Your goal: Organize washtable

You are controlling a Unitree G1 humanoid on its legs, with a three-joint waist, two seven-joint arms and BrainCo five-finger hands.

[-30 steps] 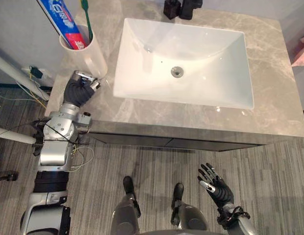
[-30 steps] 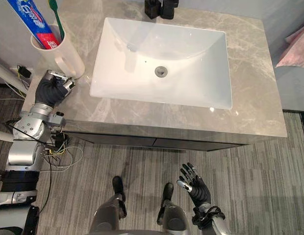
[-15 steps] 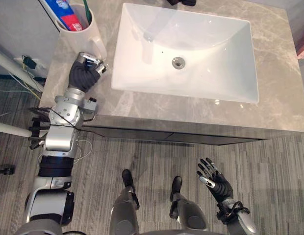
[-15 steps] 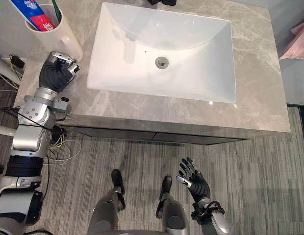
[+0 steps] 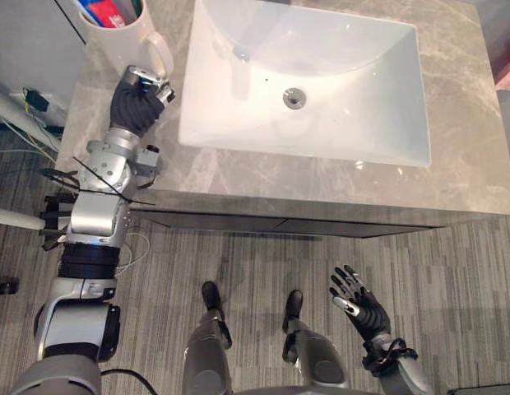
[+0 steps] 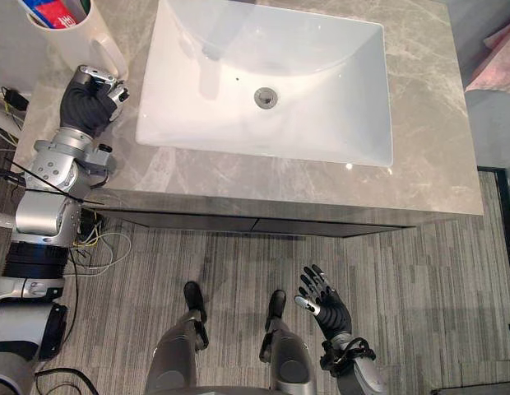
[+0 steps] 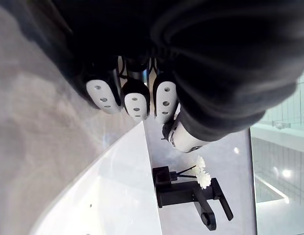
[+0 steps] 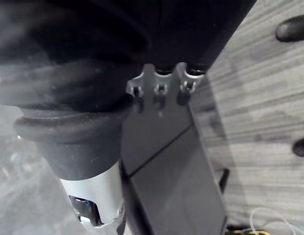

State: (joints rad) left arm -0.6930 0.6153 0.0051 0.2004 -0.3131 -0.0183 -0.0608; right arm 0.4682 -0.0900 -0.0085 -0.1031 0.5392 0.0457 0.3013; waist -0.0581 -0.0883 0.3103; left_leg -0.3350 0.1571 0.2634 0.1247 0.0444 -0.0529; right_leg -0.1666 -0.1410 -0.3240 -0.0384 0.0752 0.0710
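Grey counter (image 5: 238,177), sink (image 5: 321,99) alongside. Left hand (image 5: 138,103) laid on counter, fingers curled, nothing pinched. Cup (image 5: 115,37) stood just past knuckles, handle (image 5: 162,56) hand-side, being pushed back by the closed hand. Right hand (image 5: 359,300) spread, idle.

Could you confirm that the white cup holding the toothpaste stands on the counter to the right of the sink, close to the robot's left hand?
Not quite: the white cup stands to the left of the sink, not to its right, as the left eye view shows. The rest holds: it is on the counter, close to the left hand, with the toothpaste in it.
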